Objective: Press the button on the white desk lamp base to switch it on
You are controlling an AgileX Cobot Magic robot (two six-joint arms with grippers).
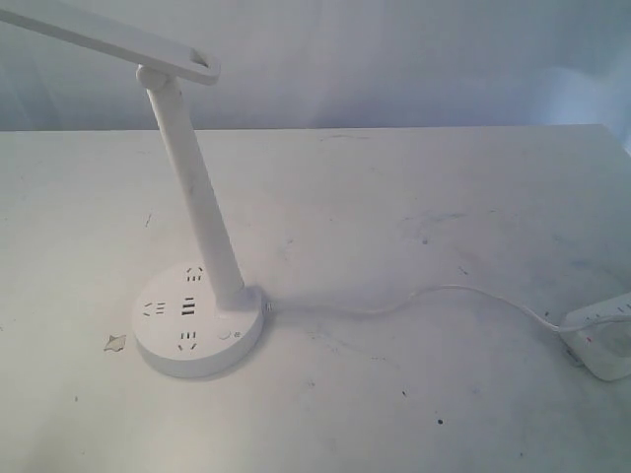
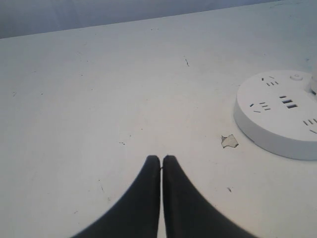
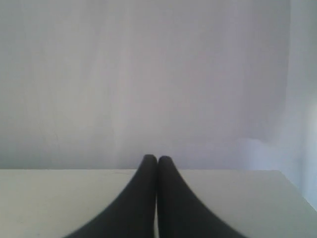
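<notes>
Button on the base sits untouched, lamp seemingly unlit, your left gripper and right gripper clear of it, jaws closed, empty.

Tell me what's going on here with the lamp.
Nothing is being handled yet. The white desk lamp stands on the table, its cord running to a power strip. The left pincer hangs shut near the white desk lamp base, short of the button; the right pincer is shut too, facing the wall.
</notes>
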